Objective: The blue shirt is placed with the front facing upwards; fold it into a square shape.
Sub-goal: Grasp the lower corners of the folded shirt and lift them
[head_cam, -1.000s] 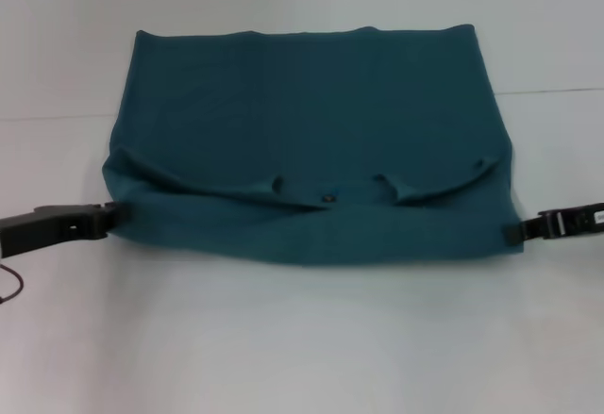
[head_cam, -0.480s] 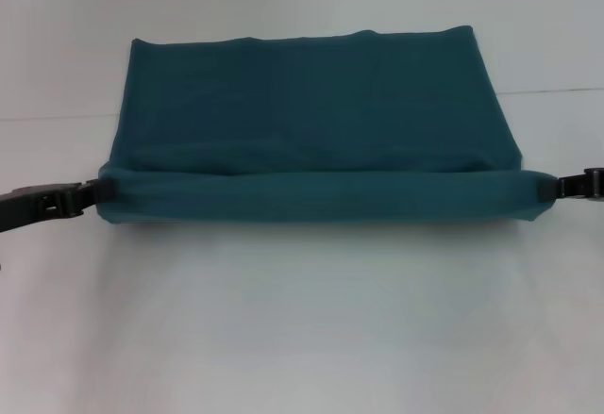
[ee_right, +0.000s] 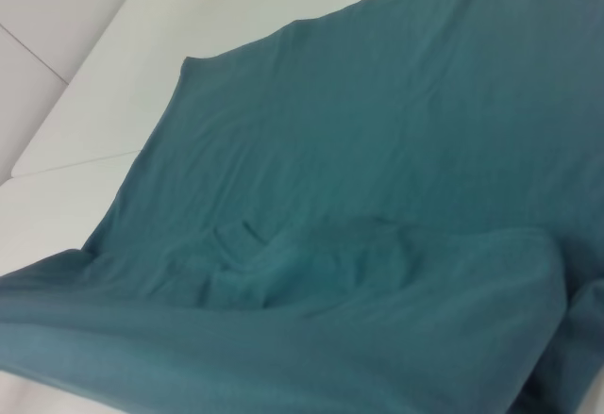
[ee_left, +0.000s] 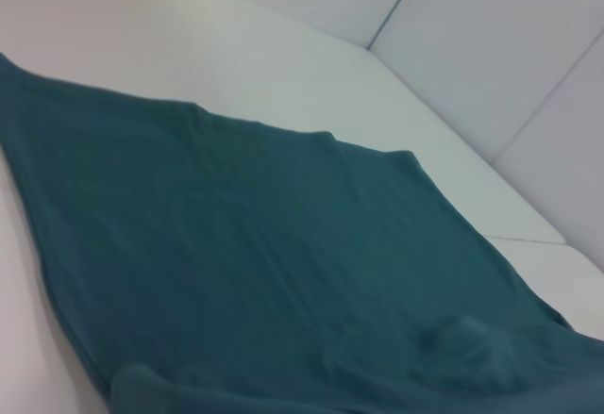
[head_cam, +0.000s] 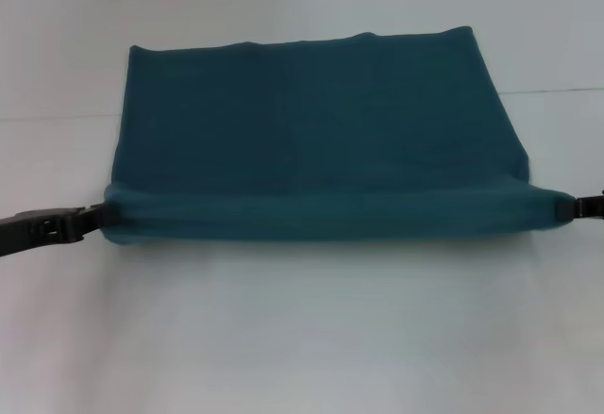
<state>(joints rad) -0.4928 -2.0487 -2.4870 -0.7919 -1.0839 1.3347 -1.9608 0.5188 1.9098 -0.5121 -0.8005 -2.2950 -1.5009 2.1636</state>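
Observation:
The blue shirt (head_cam: 311, 122) lies plain side up on the white table (head_cam: 302, 339), folded into a wide rectangle. Its near edge is a raised, taut roll stretched between my two grippers. My left gripper (head_cam: 106, 214) pinches the roll's left end and my right gripper (head_cam: 564, 207) pinches its right end, close to the picture's edge. No lettering or collar shows. The left wrist view shows the teal cloth (ee_left: 264, 263) spreading away with a small bump in it. In the right wrist view the rolled fold (ee_right: 377, 339) lies over the flat layer.
A seam line (head_cam: 57, 117) crosses the white table behind the shirt. White wall panels (ee_left: 491, 46) rise beyond the table's far edge. Bare table stretches in front of the shirt.
Both grippers have moved outward and slightly back, pulling the sagging near edge into a straight taut roll. The collar and wrinkles seen a second ago are now hidden.

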